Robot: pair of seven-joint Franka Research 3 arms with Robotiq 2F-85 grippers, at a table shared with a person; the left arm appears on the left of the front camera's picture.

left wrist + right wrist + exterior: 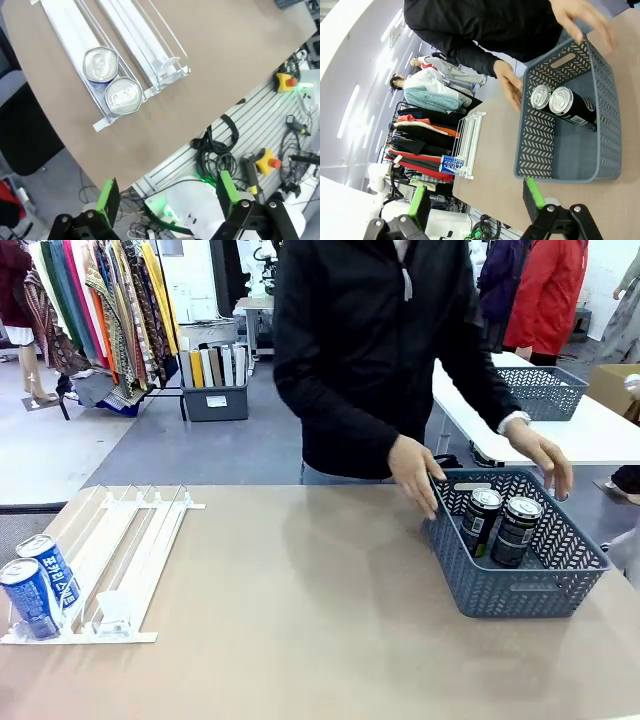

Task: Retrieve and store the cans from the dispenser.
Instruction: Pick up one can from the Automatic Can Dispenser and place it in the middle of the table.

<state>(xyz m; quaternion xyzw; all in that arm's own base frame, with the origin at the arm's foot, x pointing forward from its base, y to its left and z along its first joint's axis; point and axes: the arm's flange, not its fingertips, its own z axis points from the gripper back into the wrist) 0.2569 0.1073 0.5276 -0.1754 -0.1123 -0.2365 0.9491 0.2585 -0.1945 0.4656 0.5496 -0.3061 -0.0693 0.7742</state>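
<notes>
Two blue white-lettered drink cans (40, 585) stand touching in the leftmost lane of the flat white plastic dispenser (138, 540), at its front stop. Two dark silver-topped cans (500, 528) stand upright in the grey-blue lattice basket (520, 590), a person's hands (415, 472) at its rim. Left gripper (166, 189) and right gripper (475, 194): both released, fingers spread, empty.

A grey-blue lattice basket (520, 590) sits on the tan table (320, 630). Behind it, a white table (600, 435) bears a second basket (545, 392). Clothes (110, 310) hang far to its left.
</notes>
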